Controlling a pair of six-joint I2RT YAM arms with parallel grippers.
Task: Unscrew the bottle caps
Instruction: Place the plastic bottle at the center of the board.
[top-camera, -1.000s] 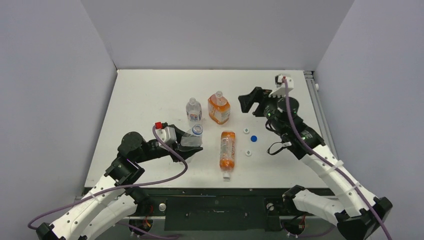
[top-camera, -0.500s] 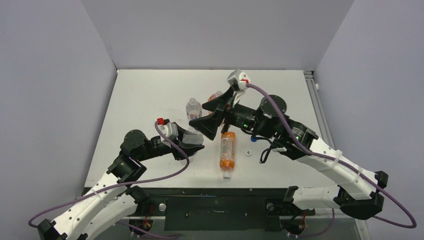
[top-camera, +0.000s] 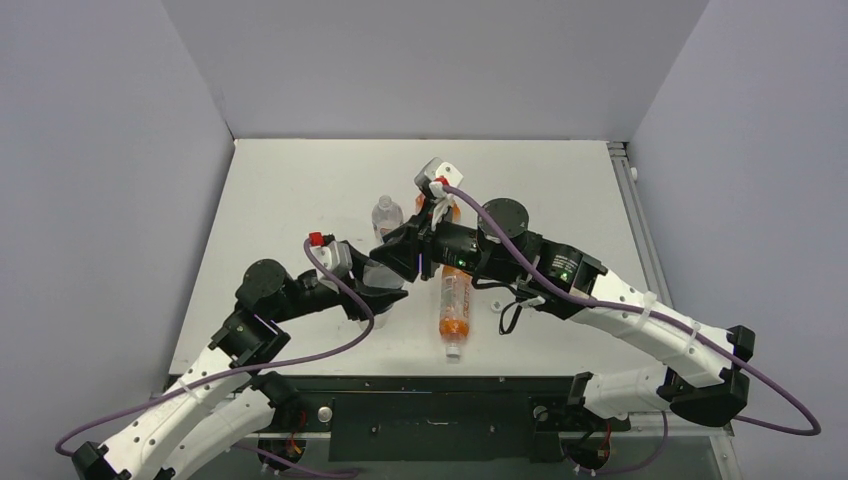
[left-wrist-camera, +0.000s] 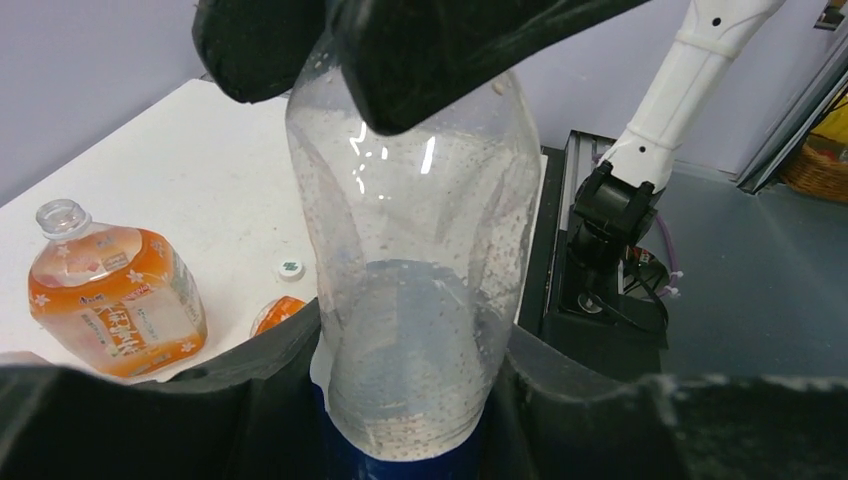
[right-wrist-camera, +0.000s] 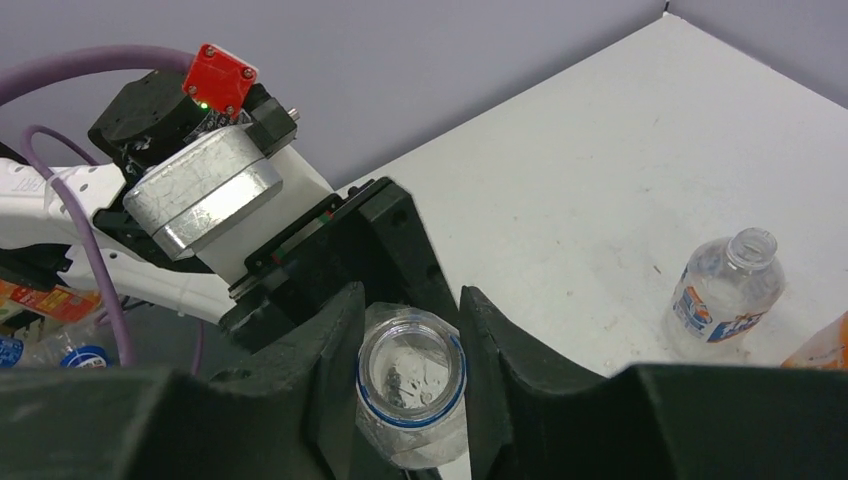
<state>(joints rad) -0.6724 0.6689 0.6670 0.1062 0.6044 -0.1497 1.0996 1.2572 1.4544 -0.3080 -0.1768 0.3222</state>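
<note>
Quick look at where I'm at: the clear bottle has its neck right between the right fingers, which are pinched in on it from both sides. The left fingers are clamped round its lower body. So it's braced low down while the other arm gets the top, which is the usual setup for twisting a cap without the bottle spinning. Thing is, looking down from the right wrist, the mouth looks open to me. There's just a blue ring under the rim and no cap I can see, so my guess is this one's already done and the grab is for moving it. Past the fingers, a loose green-marked cap lies on the tabletop beyond the bottle, near the wide orange bottle, which is open too. The slim orange bottle lies just beside the right fingers with a white cap on, so that's probably next.
</note>
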